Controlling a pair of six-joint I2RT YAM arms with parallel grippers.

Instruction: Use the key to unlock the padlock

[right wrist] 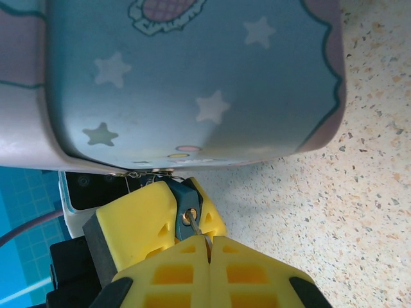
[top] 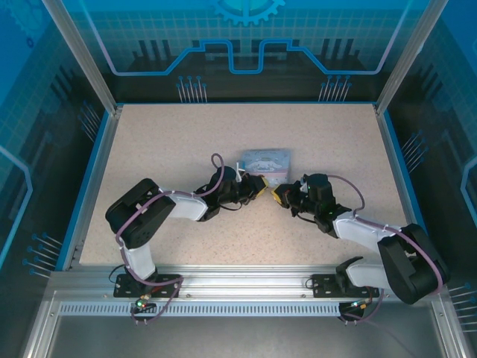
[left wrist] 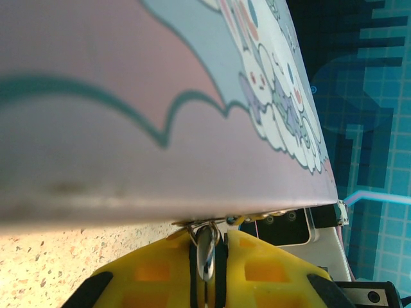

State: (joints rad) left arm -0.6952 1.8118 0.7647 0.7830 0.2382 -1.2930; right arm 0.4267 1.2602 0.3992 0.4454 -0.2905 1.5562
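Teal padlock (right wrist: 187, 204): clamped in the left gripper's (top: 261, 186) jaws, just below the tin (right wrist: 192, 77), keyhole facing the right gripper (right wrist: 209, 247).
Slim key (right wrist: 196, 226): pinched in the closed right jaws, pointing at the left gripper, tip at the keyhole.
Progress: key apparently inserted; turning and freeing the shackle remain.

Both arms come in from the table's near edge, elbows flung outward, forearms angling toward each other near the middle. The left arm (top: 179, 207) lies low, its gripper (top: 257, 186) pointing right and pinched tight on the padlock (right wrist: 188, 212). The right arm (top: 365, 231) aims its gripper (top: 281, 195) left, clamped on the key (right wrist: 196, 226). Their yellow fingertips (right wrist: 138, 221) sit nose to nose.
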